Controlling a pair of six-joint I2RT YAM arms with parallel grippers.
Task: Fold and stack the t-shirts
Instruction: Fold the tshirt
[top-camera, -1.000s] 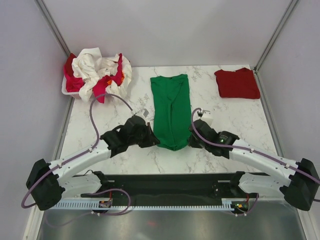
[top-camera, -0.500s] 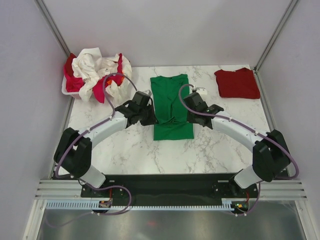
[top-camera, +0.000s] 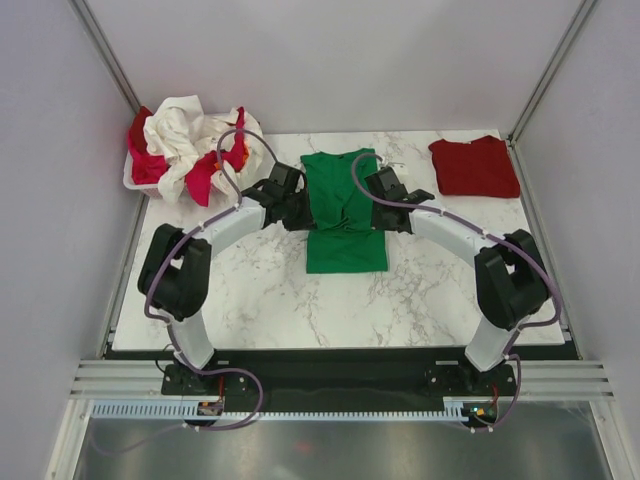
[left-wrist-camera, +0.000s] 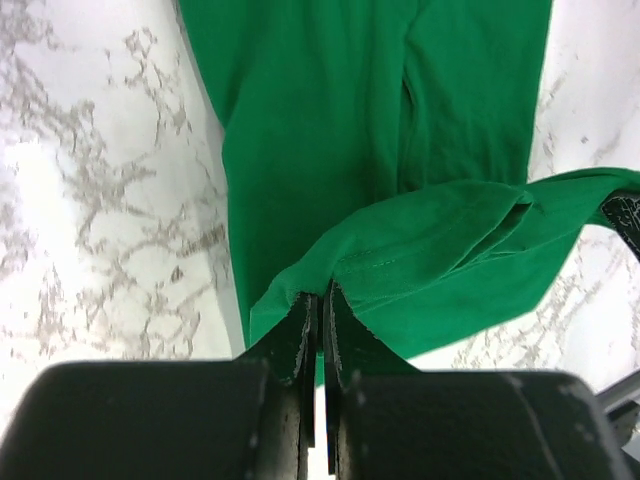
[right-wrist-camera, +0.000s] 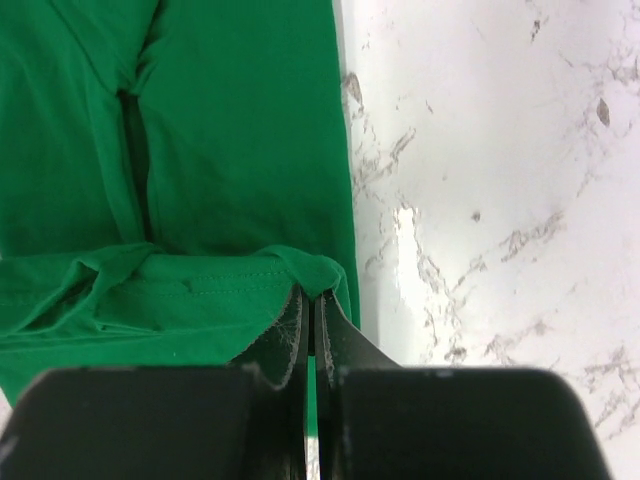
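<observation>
Top external view: left end effector (top-camera: 303, 210) and right end effector (top-camera: 383, 210) each clamped on green t-shirt (top-camera: 345, 245) hem, mid-fold, right of basket (top-camera: 132, 180). Dark red t-shirt (top-camera: 475, 166) folded farther right. Cream-white and pinkish red t-shirts (top-camera: 190, 140) in basket, unfolded.

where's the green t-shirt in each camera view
Top external: green t-shirt in the middle of the marble table.
Left wrist: green t-shirt fills the upper centre and right, pinched in the left tool.
Right wrist: green t-shirt fills the left half, pinched in the right tool.
Shared landmark: its stitched hem, doubled over the shirt.
</observation>
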